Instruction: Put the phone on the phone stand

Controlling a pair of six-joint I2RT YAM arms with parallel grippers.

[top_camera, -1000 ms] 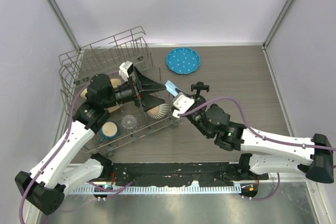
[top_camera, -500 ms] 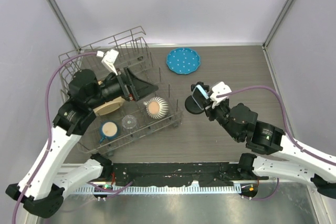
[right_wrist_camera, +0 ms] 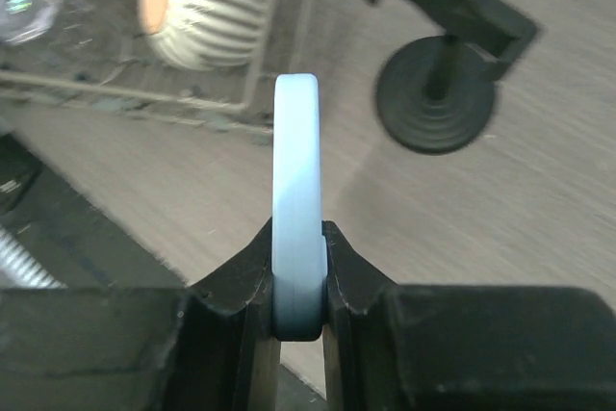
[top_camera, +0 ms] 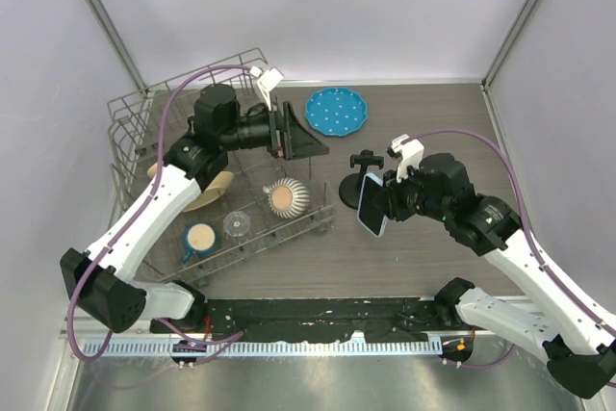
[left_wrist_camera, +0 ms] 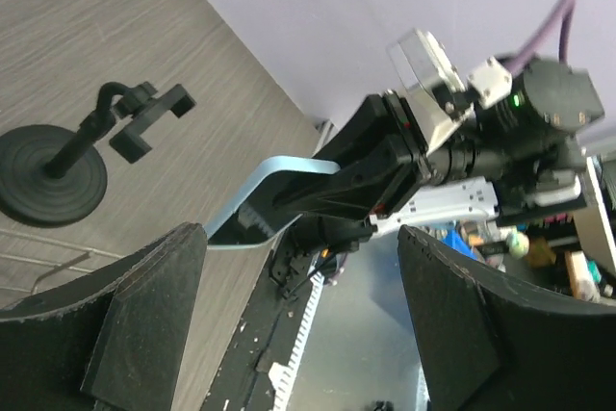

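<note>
Blue phone (right_wrist_camera: 295,190) edge-on at wrist — face overhead.

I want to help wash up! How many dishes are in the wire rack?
4: a ribbed white cup, a clear glass, a blue mug and a tan plate partly under the left arm. More may be hidden.

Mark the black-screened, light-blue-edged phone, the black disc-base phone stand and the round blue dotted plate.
phone (right_wrist_camera: 295,180), right wrist view, on its light blue edge.
phone stand (left_wrist_camera: 53,175), left wrist view, on its disc base.
blue dotted plate (top_camera: 336,111), top view, middle of its face.
</note>
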